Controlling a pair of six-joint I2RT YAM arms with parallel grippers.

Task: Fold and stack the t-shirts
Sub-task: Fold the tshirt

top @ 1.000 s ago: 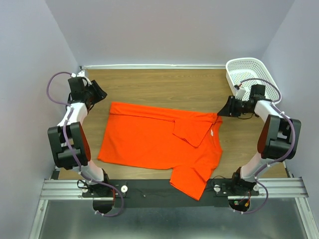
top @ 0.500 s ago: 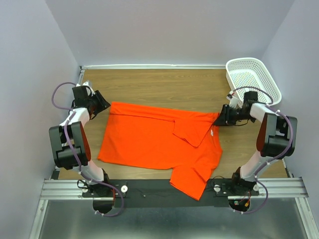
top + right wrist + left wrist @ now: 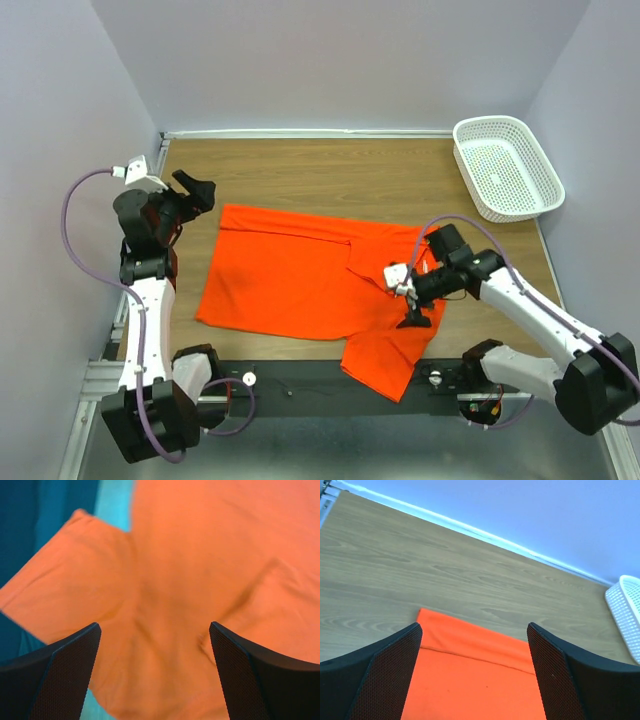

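Swung clear of the basket (image 3: 503,121), my right pincer (image 3: 413,312) hangs wide open over the t-shirt (image 3: 295,280), which lies spread on the surface (image 3: 330,170) left of that basket; left pincer (image 3: 198,190) is wide too, so I'd pinch the sleeve hem (image 3: 375,378) low.

My right gripper (image 3: 154,630) hangs over the orange t-shirt (image 3: 200,555), jaws spread wide with nothing between them. The blurred cloth fills most of my view. One sleeve (image 3: 60,595) reaches left across a bluish surface (image 3: 112,500).
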